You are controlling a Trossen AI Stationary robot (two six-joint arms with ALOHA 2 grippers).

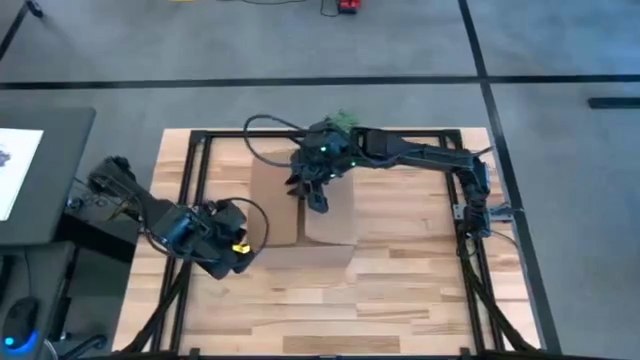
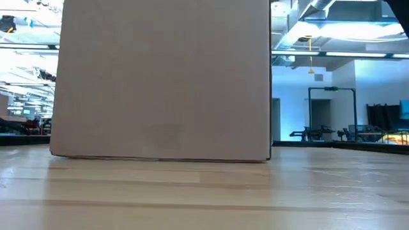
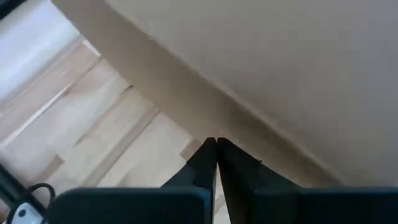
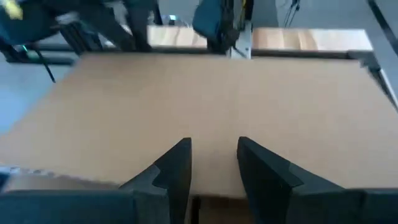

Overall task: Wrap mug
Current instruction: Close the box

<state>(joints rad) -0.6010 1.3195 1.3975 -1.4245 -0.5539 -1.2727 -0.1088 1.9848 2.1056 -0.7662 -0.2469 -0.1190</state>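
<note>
High view: a brown cardboard box stands on planks; right gripper [image 1: 316, 195] fingers parted above it, left gripper [image 1: 243, 250] fingers pressed together.

Both arms are dark, nearly black, w/ boxy joints. Left gripper [image 1: 243, 262] has a small yellow mark and a looping black cable beside it. Right gripper [image 1: 318, 203] has green lights on the wrist; its fingers [image 4: 176, 167] are flat black wedges.
</note>
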